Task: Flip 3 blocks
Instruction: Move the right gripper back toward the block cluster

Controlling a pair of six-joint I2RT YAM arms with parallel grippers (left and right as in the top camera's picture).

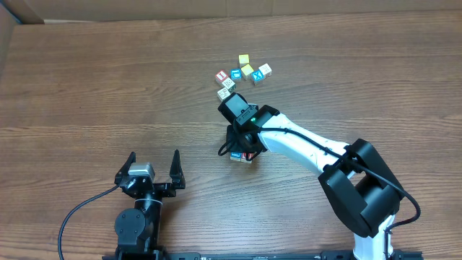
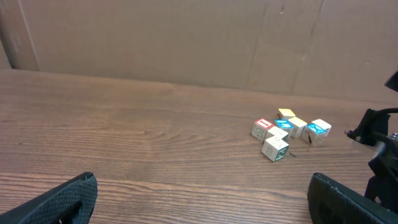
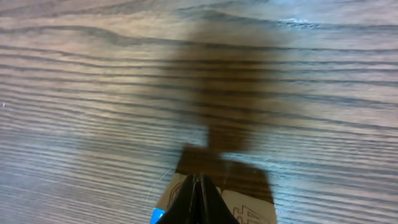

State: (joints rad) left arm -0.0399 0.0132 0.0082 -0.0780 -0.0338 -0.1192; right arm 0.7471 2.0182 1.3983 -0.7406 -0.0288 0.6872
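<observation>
Two grippers sit in opposite states: the left gripper (image 1: 152,166) stands wide open and empty near the front edge of the table (image 1: 86,87), while the right gripper (image 3: 198,183) is pinched fully closed, pointing down at a blue-cornered block (image 3: 249,205). A pale block (image 2: 275,149) sits at the near edge of the cluster of cubes (image 1: 245,71) farther back.

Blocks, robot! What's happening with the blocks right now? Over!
Left fingers open, empty. Right fingers shut, tips down at a block. Other blocks clustered farther back, apart. Nothing in the way.
</observation>
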